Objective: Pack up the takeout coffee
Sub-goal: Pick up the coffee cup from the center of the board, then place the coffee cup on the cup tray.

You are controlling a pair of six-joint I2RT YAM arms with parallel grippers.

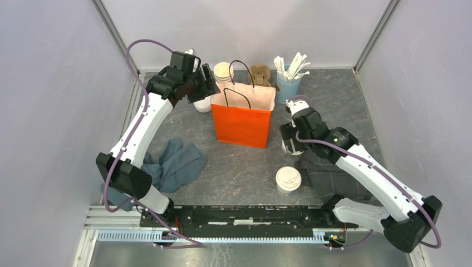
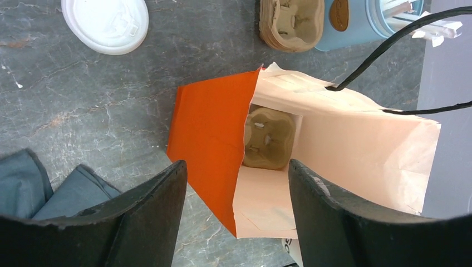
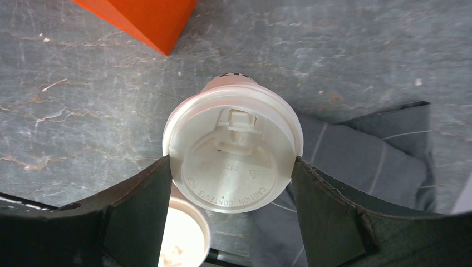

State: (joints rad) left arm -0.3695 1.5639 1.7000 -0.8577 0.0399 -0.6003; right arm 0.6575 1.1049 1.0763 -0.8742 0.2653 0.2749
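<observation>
Blue-grey cloth [image 1: 177, 164] front left; blue stirrer cup [image 1: 288, 88] and pulp trays [image 1: 260, 75] at back.

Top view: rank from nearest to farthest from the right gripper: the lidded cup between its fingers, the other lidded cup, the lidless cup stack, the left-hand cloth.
From the right gripper:
1. lidded cup, between its fingers.
2. other lidded cup, toward the bases.
3. lidless cup stack, at the back.
4. left-hand cloth, far left.
</observation>
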